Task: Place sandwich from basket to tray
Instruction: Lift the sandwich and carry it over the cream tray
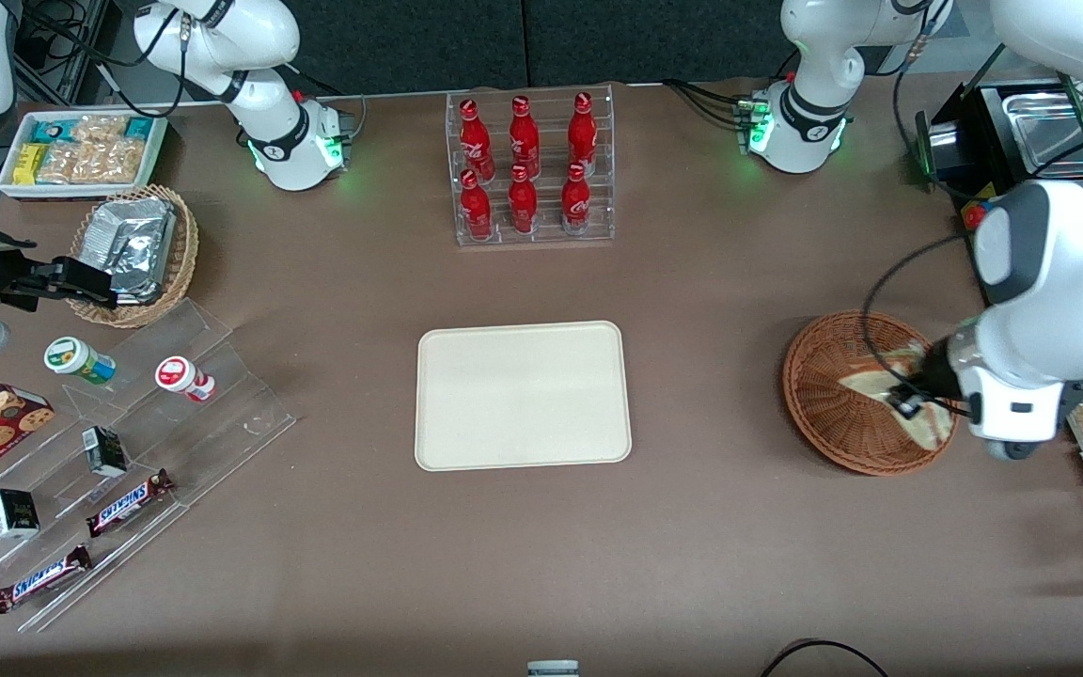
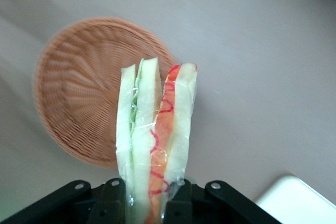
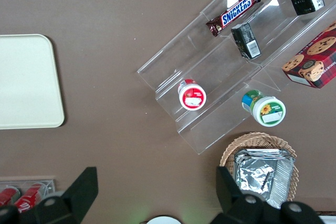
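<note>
Front view: my gripper [image 1: 908, 402] hangs over the reddish-brown wicker basket [image 1: 824, 425] toward the working arm's end of the table, fingers closed on the sandwich [image 1: 866, 384], whose pale bread shows above the basket's bowl. The sandwich is clear of the weave. The cream tray [image 1: 523, 395] lies flat at the table's middle, well apart from the basket, with nothing on it. Farther from the camera than the tray stands a clear rack of red soda bottles [image 1: 527, 165].

Left wrist view: my gripper [image 2: 149, 203] clamps the wrapped sandwich [image 2: 155, 140] at its lower end; the wedge stands out from my black fingers [image 2: 113, 200] with its cut edge showing, green filling between two slices, red-orange beside it. The basket [image 2: 79, 98] lies below the sandwich and apart from it, and one corner of the tray [image 2: 296, 200] is visible.

Right wrist view: the tray's [image 3: 26, 82] edge, clear acrylic shelves [image 3: 220, 77] carrying a Snickers bar [image 3: 233, 11], and a tan basket of foil packets [image 3: 262, 169].
</note>
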Tool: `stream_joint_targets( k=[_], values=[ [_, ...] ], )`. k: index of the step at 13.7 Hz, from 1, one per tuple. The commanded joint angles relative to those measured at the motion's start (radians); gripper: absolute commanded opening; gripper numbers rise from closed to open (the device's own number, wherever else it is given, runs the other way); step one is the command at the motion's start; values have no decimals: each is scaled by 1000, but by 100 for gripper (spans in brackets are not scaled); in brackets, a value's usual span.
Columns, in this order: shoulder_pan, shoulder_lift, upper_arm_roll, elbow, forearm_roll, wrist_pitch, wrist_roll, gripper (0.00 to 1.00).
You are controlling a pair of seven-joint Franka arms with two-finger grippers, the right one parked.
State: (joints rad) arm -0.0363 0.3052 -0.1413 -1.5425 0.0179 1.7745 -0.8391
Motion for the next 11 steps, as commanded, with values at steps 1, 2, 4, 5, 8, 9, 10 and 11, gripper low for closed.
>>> stream_joint_targets(
  k=[1, 2, 4, 5, 8, 9, 10, 11],
  values=[
    [-72, 28, -63, 90, -6, -35, -113, 9],
    [-118, 31, -64, 96, -6, -35, -147, 9],
    [-216, 41, -64, 107, -3, -30, -160, 10],
    [-259, 58, -64, 120, -3, -30, -156, 10],
    [-367, 142, -64, 178, 2, -17, -126, 10],
    [-396, 184, -64, 212, 4, -17, -114, 10],
    [-424, 219, -64, 241, 4, -15, -103, 10],
    [-444, 263, -64, 280, 4, -12, -71, 10]
  ],
)
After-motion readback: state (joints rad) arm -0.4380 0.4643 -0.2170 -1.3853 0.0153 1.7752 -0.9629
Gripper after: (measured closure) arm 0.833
